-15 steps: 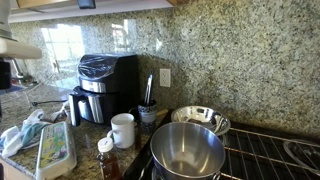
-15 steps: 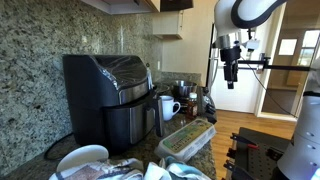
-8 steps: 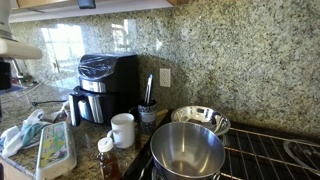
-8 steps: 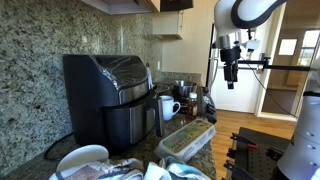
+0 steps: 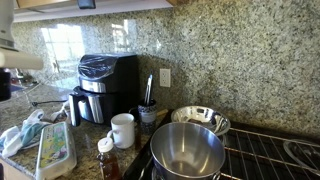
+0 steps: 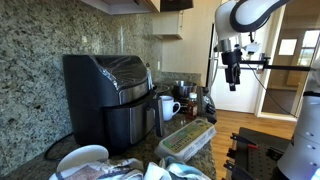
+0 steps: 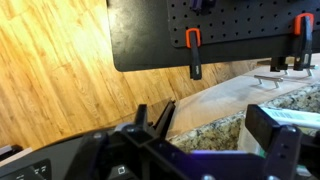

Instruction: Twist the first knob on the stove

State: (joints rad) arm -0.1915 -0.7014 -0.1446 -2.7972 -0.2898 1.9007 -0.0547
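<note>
**Q:** Where does the stove lie, and what stands about it?

**A:** In an exterior view the stove (image 5: 275, 152) fills the near right corner. A large steel pot (image 5: 187, 150) stands at the left end of its black grates. A smaller steel pot (image 5: 200, 117) sits just behind, close to the granite backsplash (image 5: 240, 60). Left of the pots stand a utensil holder (image 5: 148, 115), a white mug (image 5: 123, 130) and a capped bottle (image 5: 105, 155). Farther left is a black air fryer (image 5: 107, 85). A clear lidded box (image 5: 55, 150) lies near the left edge.

**Q:** What do the containers hold?

**A:** The large pot is empty, showing bare metal inside. The holder carries an upright utensil. The contents of the mug and the box cannot be told.

**Q:** And the arm?

**A:** The gripper (image 6: 233, 84) hangs in the air, pointing down, off the end of the counter. Its fingers are spread wide open. The wrist view looks over a wood floor (image 7: 60, 80) and a black pegboard (image 7: 220, 35) with orange clamps.
</note>
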